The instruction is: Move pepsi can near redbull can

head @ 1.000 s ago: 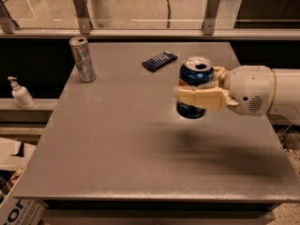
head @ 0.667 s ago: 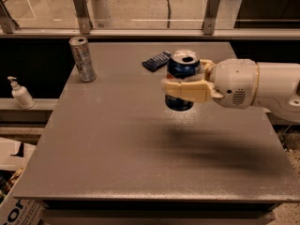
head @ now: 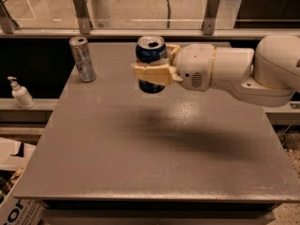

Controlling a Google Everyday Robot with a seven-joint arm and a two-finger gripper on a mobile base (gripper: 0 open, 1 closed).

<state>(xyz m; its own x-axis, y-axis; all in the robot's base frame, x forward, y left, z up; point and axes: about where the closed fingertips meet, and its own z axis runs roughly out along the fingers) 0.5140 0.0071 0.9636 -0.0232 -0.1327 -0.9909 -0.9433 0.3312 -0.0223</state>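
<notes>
Above the grey table (head: 140,163), the gripper (head: 152,71) clamps the upright pepsi can (head: 151,50)

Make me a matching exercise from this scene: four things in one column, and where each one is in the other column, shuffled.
Things:
1. pepsi can
2. redbull can
3. pump bottle
4. gripper

Places:
A. standing at the back left corner of the table
B. off the table, to its left
C. reaching in from the right, above the table's back half
D. held off the table between the fingers

Pairs: 1-D, 2-A, 3-B, 4-C
</notes>
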